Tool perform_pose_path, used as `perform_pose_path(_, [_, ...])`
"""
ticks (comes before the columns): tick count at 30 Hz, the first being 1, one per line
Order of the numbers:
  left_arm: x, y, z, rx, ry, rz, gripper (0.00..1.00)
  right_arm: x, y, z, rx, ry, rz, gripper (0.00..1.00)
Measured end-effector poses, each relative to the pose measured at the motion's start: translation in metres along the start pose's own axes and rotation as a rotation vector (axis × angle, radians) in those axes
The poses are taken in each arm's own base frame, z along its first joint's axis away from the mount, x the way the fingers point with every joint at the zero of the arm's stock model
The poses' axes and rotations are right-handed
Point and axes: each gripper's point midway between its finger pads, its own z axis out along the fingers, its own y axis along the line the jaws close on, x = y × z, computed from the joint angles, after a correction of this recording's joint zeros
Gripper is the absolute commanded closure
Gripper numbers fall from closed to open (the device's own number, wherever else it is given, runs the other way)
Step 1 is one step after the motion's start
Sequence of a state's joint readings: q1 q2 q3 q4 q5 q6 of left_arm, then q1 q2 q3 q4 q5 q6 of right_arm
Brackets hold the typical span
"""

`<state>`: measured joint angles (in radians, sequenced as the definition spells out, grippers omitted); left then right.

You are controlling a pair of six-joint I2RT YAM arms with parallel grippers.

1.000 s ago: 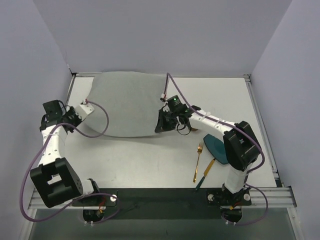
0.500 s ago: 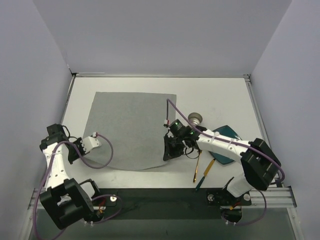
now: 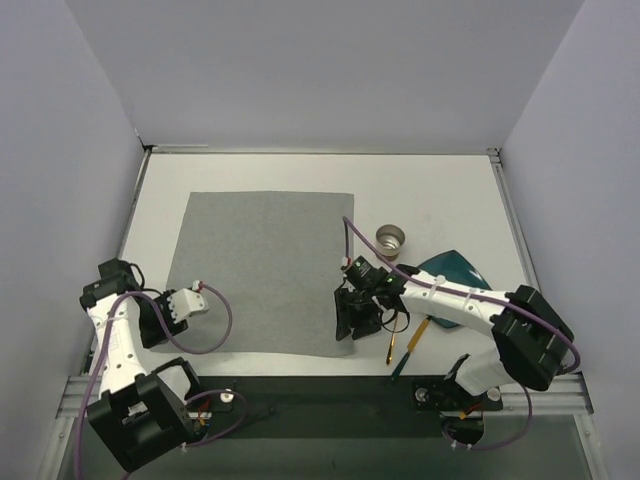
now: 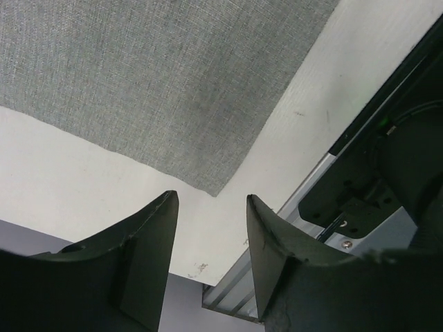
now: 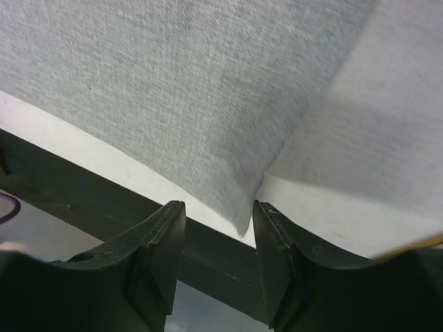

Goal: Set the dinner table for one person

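A grey cloth mat [image 3: 260, 270] lies flat on the white dinner table [image 3: 440, 190], left of centre. My left gripper [image 3: 155, 318] stands open just off the mat's near left corner; in the left wrist view that corner of the mat [image 4: 159, 76] lies on the table [image 4: 69, 159], beyond the open left gripper [image 4: 211, 200]. My right gripper [image 3: 357, 318] is open at the near right corner. In the right wrist view the mat [image 5: 173, 83] ends in a slightly curled tip between the parted fingers of the right gripper [image 5: 218, 207], ungripped.
A metal cup [image 3: 391, 238] stands right of the mat. A teal plate [image 3: 450, 270], a gold fork [image 3: 394, 340] and a teal-handled knife [image 3: 410, 345] lie under and beside the right arm. The metal rail [image 4: 277, 228] of the table's near edge is close to both grippers.
Both grippers dragged the mat toward the near edge, then opened and let go of its near corners. The mat now lies flat, and the cup and plate are uncovered.
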<state>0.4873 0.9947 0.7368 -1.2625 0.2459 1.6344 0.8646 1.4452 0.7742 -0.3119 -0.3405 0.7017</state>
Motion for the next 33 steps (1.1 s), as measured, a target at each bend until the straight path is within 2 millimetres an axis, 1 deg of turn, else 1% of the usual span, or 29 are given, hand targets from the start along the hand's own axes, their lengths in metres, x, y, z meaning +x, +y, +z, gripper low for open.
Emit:
perform_pose_path(2, [0.000, -0.004, -0.004, 0.000, 0.006, -0.013, 0.44, 0.003, -0.004, -0.007, 0.027, -0.012, 0.004, 0.53])
perform_pose_path(4, [-0.001, -0.003, -0.011, -0.009, 0.008, -0.035, 0.43, 0.006, -0.007, -0.018, 0.048, -0.035, -0.002, 0.51])
perform_pose_path(5, [-0.003, 0.000, -0.016, -0.021, 0.006, -0.049, 0.40, 0.007, -0.008, -0.025, 0.058, -0.048, -0.007, 0.50])
perform_pose_path(6, [-0.005, 0.005, -0.022, -0.037, 0.001, -0.060, 0.38, 0.006, -0.009, -0.032, 0.071, -0.061, -0.007, 0.46])
perform_pose_path(7, [-0.010, 0.011, -0.029, -0.054, -0.016, -0.078, 0.32, 0.003, -0.009, -0.039, 0.085, -0.081, -0.013, 0.45])
perform_pose_path(9, [-0.023, 0.025, -0.038, -0.080, -0.077, -0.134, 0.32, -0.012, -0.006, -0.054, 0.107, -0.142, -0.026, 0.44])
perform_pose_path(10, [-0.031, 0.033, -0.039, -0.091, -0.115, -0.178, 0.35, -0.023, -0.004, -0.062, 0.113, -0.177, -0.028, 0.45])
perform_pose_path(11, [-0.038, 0.040, -0.038, -0.096, -0.150, -0.222, 0.37, -0.038, -0.001, -0.071, 0.115, -0.218, -0.028, 0.46])
perform_pose_path(13, [-0.054, 0.055, -0.027, -0.100, -0.181, -0.297, 0.39, -0.064, 0.000, -0.082, 0.128, -0.273, -0.013, 0.46])
perform_pose_path(15, [-0.072, 0.070, -0.010, -0.111, -0.186, -0.344, 0.40, -0.091, -0.001, -0.084, 0.159, -0.303, -0.009, 0.46])
perform_pose_path(17, [-0.087, 0.077, 0.009, -0.131, -0.162, -0.353, 0.43, -0.106, -0.005, -0.073, 0.196, -0.292, -0.019, 0.47])
perform_pose_path(18, [-0.094, 0.081, 0.020, -0.152, -0.147, -0.353, 0.44, -0.109, -0.007, -0.065, 0.217, -0.275, -0.030, 0.48])
perform_pose_path(20, [-0.103, 0.084, 0.033, -0.176, -0.132, -0.354, 0.45, -0.110, -0.016, -0.047, 0.263, -0.229, -0.042, 0.49])
perform_pose_path(23, [-0.101, 0.099, 0.047, -0.242, -0.096, -0.411, 0.46, -0.106, -0.031, -0.027, 0.322, -0.167, -0.045, 0.50])
perform_pose_path(25, [-0.097, 0.110, 0.055, -0.279, -0.070, -0.447, 0.47, -0.106, -0.037, -0.021, 0.342, -0.149, -0.041, 0.50])
perform_pose_path(28, [-0.087, 0.117, 0.067, -0.305, -0.026, -0.479, 0.46, -0.109, -0.039, -0.025, 0.347, -0.168, -0.040, 0.50])
perform_pose_path(30, [-0.080, 0.113, 0.076, -0.296, 0.004, -0.493, 0.46, -0.113, -0.038, -0.033, 0.337, -0.189, -0.047, 0.50])
perform_pose_path(33, [-0.075, 0.100, 0.085, -0.271, 0.027, -0.501, 0.45, -0.117, -0.033, -0.047, 0.298, -0.219, -0.047, 0.49])
